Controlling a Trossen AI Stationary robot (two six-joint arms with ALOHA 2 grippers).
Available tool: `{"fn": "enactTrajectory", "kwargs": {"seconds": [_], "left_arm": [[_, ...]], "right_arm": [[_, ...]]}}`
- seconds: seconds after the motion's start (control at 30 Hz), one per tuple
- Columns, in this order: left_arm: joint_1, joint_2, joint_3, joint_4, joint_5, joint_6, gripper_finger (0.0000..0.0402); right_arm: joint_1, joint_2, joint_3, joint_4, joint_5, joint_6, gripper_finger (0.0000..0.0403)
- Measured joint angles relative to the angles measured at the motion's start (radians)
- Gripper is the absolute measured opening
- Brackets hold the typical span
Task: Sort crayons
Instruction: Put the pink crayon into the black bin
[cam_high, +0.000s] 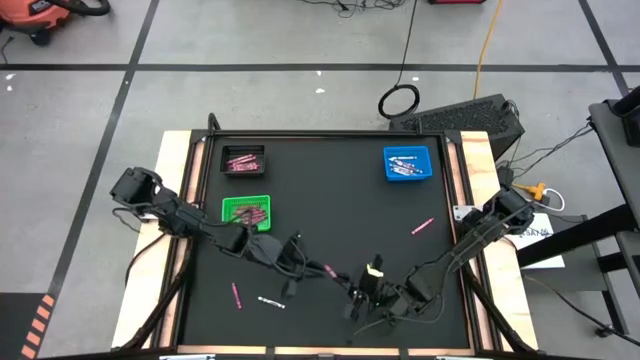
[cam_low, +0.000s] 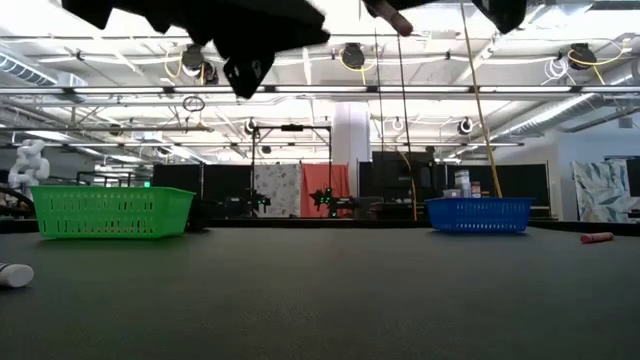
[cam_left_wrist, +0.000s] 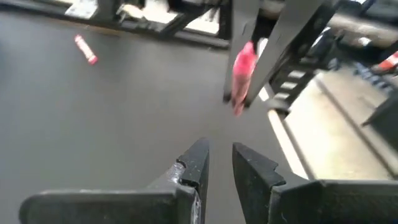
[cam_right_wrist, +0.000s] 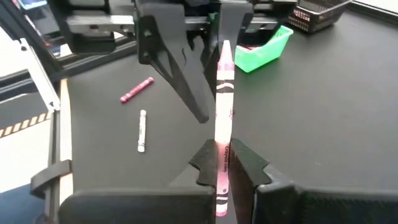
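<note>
**A:** Well, from overhead first?

**B:** Left gripper (cam_high: 310, 265) reaching to the near middle of the counter (cam_high: 340, 200), jaws released and empty. Right gripper (cam_high: 342, 282) just beside it, jaws clenched on a pink crayon (cam_high: 328, 270). More crayons lying in the black tray (cam_high: 243, 160) at far left, the green tray (cam_high: 246, 210) nearer on the left, and the blue tray (cam_high: 407, 163) at far right. Loose ones too: a pink stick (cam_high: 422, 226) on the right, another pink one (cam_high: 236, 295) and a white one (cam_high: 270, 301) at near left.

**A:** And level with the counter?

**B:** Green tray (cam_low: 110, 212) left, blue tray (cam_low: 478, 214) right, dark arm parts hanging across the top. Cannot tell the jaws from there.

**A:** Left wrist?

**B:** Own jaws slightly parted, gripping nothing. Beyond them, the pink crayon (cam_left_wrist: 242, 68) pinched in the other arm's jaws, off the counter.

**A:** Right wrist?

**B:** Jaws grasping the pink crayon (cam_right_wrist: 222, 106) at its lower end, stick upright. Tip up between the left gripper's spread jaws; cannot tell whether touching.
</note>
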Motion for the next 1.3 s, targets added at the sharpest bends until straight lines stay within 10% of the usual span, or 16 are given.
{"fn": "enactTrajectory", "kwargs": {"seconds": [1.3], "left_arm": [[0.074,-0.001,0.000,0.134,0.055,0.023,0.0036]], "right_arm": [[-0.064,-0.001,0.000,0.050,-0.005,-0.058,0.0003]]}}
